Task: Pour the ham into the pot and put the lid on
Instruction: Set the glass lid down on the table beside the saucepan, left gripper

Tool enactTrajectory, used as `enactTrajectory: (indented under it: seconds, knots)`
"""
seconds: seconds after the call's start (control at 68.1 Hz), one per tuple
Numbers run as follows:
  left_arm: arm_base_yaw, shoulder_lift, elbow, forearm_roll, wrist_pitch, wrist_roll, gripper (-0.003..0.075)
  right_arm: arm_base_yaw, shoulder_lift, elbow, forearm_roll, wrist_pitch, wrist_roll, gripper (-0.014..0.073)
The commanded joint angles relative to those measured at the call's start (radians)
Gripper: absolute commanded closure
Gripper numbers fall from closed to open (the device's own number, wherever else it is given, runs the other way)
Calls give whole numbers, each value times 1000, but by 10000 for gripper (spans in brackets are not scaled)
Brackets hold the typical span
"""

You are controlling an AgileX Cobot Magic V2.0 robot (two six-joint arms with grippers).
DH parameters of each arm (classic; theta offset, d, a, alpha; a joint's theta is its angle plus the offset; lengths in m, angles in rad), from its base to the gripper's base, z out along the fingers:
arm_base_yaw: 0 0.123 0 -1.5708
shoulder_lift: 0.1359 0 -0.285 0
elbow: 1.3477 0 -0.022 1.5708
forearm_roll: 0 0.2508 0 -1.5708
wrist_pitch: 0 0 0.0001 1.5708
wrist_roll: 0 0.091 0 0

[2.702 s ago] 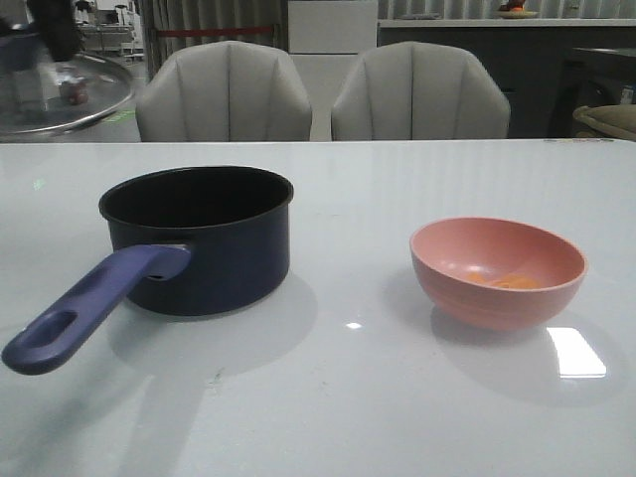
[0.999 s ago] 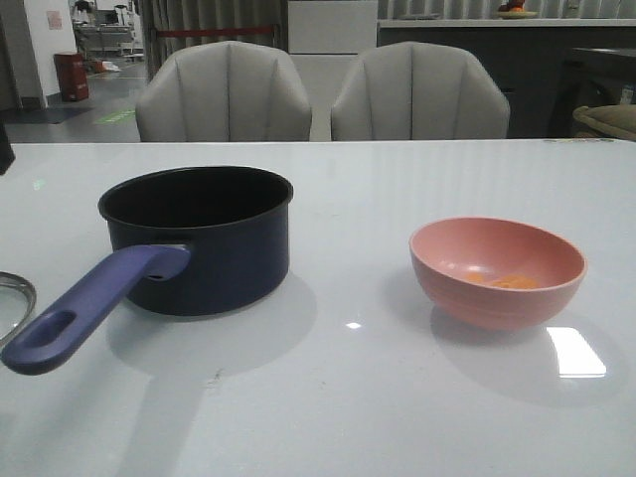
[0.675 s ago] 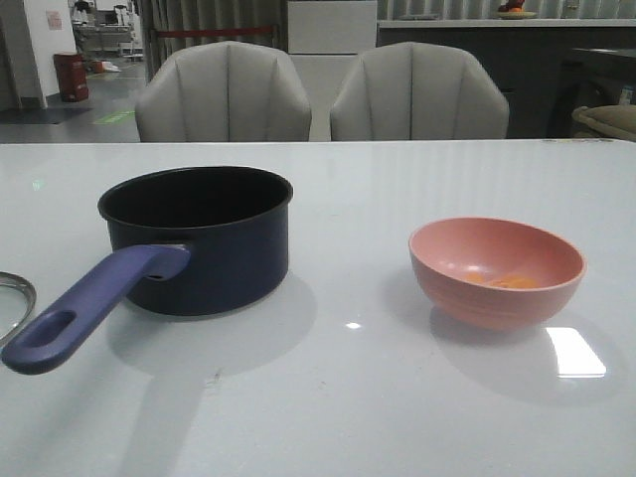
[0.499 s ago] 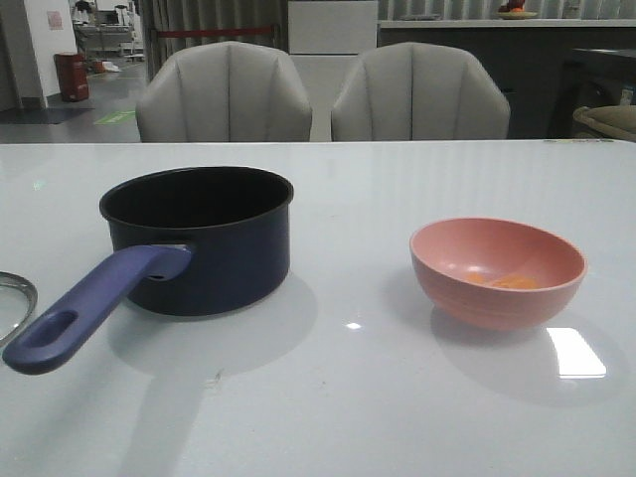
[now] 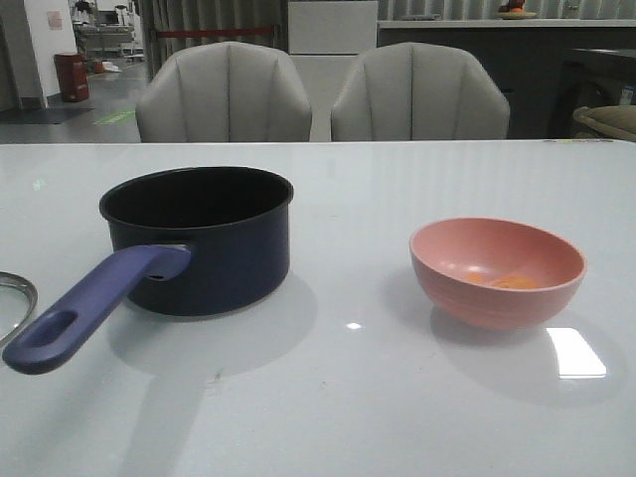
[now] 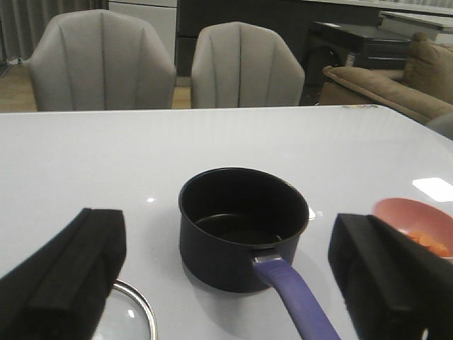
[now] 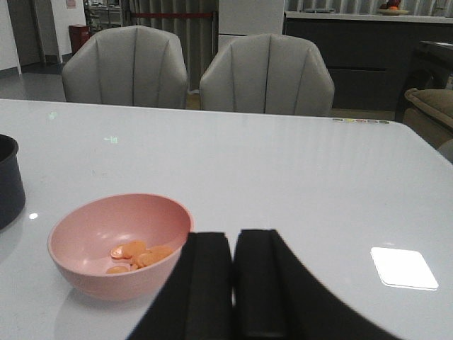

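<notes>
The dark navy pot stands uncovered on the white table, left of centre, its purple-blue handle pointing to the front left; it also shows in the left wrist view. The glass lid lies flat on the table at the far left edge, only its rim showing; it also shows in the left wrist view. The ham lies in the pink bowl at the right. My left gripper is open wide and empty, in front of the pot handle. My right gripper is shut and empty, beside the bowl.
Two grey chairs stand behind the table's far edge. A bright light patch reflects on the table right of the bowl. Neither arm shows in the front view.
The lid, held high at the far left 2.7 s ago, now lies on the table at the left edge. The left arm has left the front view. Pot and bowl have not moved.
</notes>
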Motion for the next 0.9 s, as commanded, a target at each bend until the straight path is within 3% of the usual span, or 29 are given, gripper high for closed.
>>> enactTrajectory:
  seconds: [0.0, 0.132, 0.235, 0.411, 0.749, 0.881]
  knots:
    - [-31, -19, -4, -29, -85, 0, 104, -8, -20, -6, -19, -98, -1, 432]
    - [-42, -24, 11, -29, -90, 0, 104, -8, -14, -35, 7, -119, 8, 432]
    - [-48, -24, 11, -29, -104, 0, 104, -7, 54, -125, 86, 11, 13, 432]
    - [-48, -24, 11, -29, -107, 0, 104, -7, 254, -285, 90, 135, 9, 432]
    - [-48, -24, 11, -29, -107, 0, 104, -7, 473, -332, 110, 112, 9, 432]
    - [-48, -24, 11, -29, -107, 0, 104, -7, 594, -395, 115, 179, 9, 377]
